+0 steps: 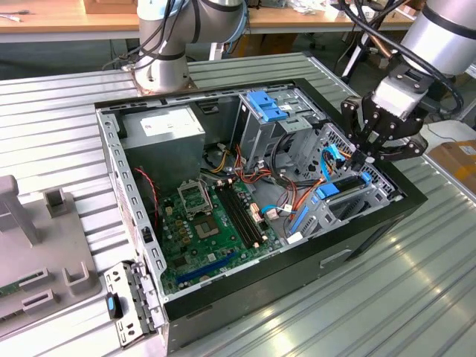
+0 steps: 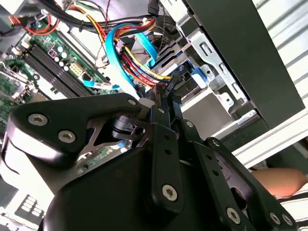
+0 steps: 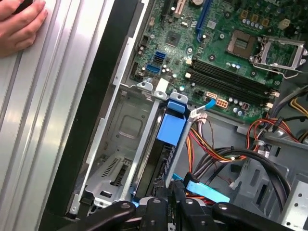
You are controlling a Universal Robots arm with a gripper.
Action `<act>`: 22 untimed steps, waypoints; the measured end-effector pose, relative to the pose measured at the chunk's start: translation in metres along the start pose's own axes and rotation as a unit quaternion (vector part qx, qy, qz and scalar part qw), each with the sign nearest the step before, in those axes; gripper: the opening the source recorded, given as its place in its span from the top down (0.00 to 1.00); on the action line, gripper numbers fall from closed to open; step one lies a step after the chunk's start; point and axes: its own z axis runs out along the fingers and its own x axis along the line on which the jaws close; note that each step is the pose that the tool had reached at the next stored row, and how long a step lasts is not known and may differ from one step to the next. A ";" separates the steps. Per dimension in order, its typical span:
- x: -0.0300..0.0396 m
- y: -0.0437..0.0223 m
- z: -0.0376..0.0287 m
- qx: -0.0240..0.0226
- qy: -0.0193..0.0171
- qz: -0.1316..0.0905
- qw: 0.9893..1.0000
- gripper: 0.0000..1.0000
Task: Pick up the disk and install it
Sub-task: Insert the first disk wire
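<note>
- Gripper (image 1: 366, 155) fingers reach down into the drive bay at the exterior view's right end of the open computer case (image 1: 357, 245); in the first wrist view the fingertips (image 3: 166, 195) are drawn narrow, close against the edge of the disk (image 3: 169, 144).
- Disk stands on edge in a slot of the metal drive cage (image 3: 120, 144), its blue carrier frame showing along the top edge; whether the gripper actually pinches it I cannot tell.
- Bundles of red, yellow and blue cables (image 2: 130, 53) run just beside the gripper in the second wrist view.
- Motherboard (image 1: 212, 223) lies on the case floor, with a grey power-supply box (image 1: 165, 132) in the far corner.
- Table (image 1: 416, 297) under the case is ribbed grey metal; the arm's base (image 1: 160, 71) is bolted to it behind the case.
- Person's hand (image 3: 19, 24) rests on the table beside the case.
- Wooden workbench (image 1: 67, 18) crosses the background.
</note>
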 end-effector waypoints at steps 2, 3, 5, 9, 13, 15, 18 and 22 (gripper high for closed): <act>0.0000 0.0000 0.0005 0.000 0.000 0.023 1.000 0.83; 0.0000 0.0000 0.0007 0.000 0.001 0.030 1.000 0.83; 0.0000 0.0001 0.0010 0.000 0.001 0.050 0.999 0.83; -0.0003 0.0010 0.0010 0.000 0.000 0.052 0.999 0.83; 0.0000 0.0013 0.0014 0.002 -0.007 0.066 0.998 0.83; 0.0000 0.0013 0.0019 0.002 -0.007 0.088 0.996 0.83; 0.0000 0.0014 0.0022 0.002 -0.006 0.112 0.994 0.83; 0.0044 0.0028 0.0023 0.003 -0.011 0.114 0.993 0.83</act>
